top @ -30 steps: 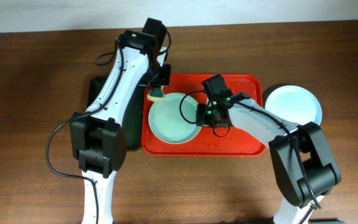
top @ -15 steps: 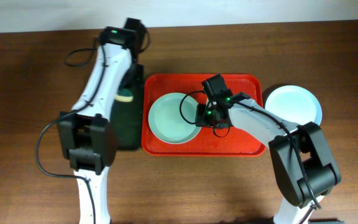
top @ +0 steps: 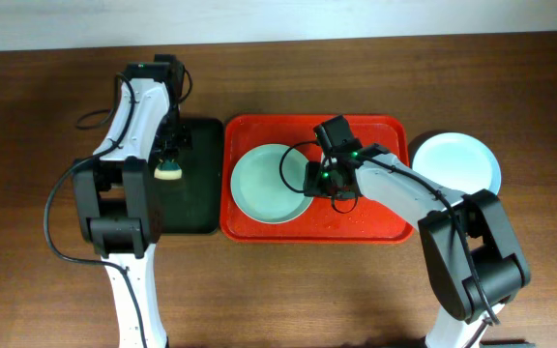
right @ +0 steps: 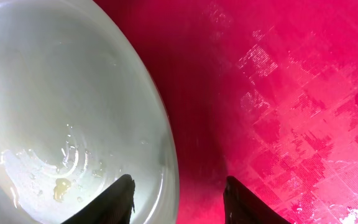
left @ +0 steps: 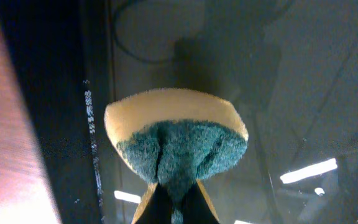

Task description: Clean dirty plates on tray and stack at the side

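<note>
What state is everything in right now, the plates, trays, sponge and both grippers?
Red tray: wet patches, holds one plate.
Green plate: flat on the red tray, wet, small yellow smear.
Blue plate: on the table, right of the red tray.
Sponge: pinched, above the black tray.
Left gripper: shut on the sponge.
Right gripper: open, straddling the green plate's rim.

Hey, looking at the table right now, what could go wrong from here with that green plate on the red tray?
Yellow residue and water sit in the mint green plate, so stacking it now might soil the pale plate at the side. The right claw stands open across its wet rim over the red tray; a grip there may slip. The sponge, pinched in the left claw above the black tray, could drip or drop.
</note>
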Robot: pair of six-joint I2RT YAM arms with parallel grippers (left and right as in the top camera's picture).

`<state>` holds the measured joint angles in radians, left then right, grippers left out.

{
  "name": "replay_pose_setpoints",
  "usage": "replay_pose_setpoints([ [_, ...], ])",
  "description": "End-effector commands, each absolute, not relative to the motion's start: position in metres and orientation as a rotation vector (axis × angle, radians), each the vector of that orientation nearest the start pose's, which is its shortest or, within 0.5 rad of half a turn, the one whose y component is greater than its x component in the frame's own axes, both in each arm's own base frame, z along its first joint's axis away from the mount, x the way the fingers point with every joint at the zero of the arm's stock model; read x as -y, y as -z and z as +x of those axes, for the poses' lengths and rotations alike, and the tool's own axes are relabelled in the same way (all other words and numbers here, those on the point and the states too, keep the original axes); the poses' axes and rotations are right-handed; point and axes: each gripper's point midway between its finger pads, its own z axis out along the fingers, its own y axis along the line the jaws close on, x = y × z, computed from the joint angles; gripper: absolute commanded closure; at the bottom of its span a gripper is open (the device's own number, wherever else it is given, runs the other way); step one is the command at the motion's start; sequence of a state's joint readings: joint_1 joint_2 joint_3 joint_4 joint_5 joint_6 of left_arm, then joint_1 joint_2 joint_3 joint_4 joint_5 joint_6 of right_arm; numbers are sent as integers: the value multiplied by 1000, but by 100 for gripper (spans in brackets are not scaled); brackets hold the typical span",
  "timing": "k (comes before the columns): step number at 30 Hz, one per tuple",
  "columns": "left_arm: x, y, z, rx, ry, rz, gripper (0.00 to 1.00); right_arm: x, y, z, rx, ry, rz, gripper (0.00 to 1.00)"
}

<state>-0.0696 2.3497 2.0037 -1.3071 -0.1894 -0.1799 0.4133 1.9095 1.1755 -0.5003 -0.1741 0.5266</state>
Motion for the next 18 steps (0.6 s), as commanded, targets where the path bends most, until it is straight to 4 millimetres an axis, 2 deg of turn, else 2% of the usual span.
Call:
replay_pose_setpoints([
  [1,-1,-14,438,-3173,-297,-177,100,-192,-12,360,-2891,-440,117,52],
  [6,-1,-2,437,-3169,-297,-177,100,-192,-12,359,-2894,-438,117,52],
  [9,-1,-13,438,-3170,-298,-177,69,-190,-11,360,-2891,-424,120,51],
  [11,-1,-32,443,-3158,-293,-179,53,-188,-11,361,-2888,-402,123,48],
  [12,-1,-53,450,-3135,-285,-181,38,-187,-11,360,-2890,-397,124,39],
  [13,0,-62,453,-3123,-282,-182,33,-187,-11,360,-2891,-397,124,37],
  [16,1,-98,461,-3077,-262,-186,32,-187,-10,359,-2894,-395,125,33],
  [18,6,-129,468,-3028,-190,-195,32,-186,-10,358,-2901,-390,126,33],
])
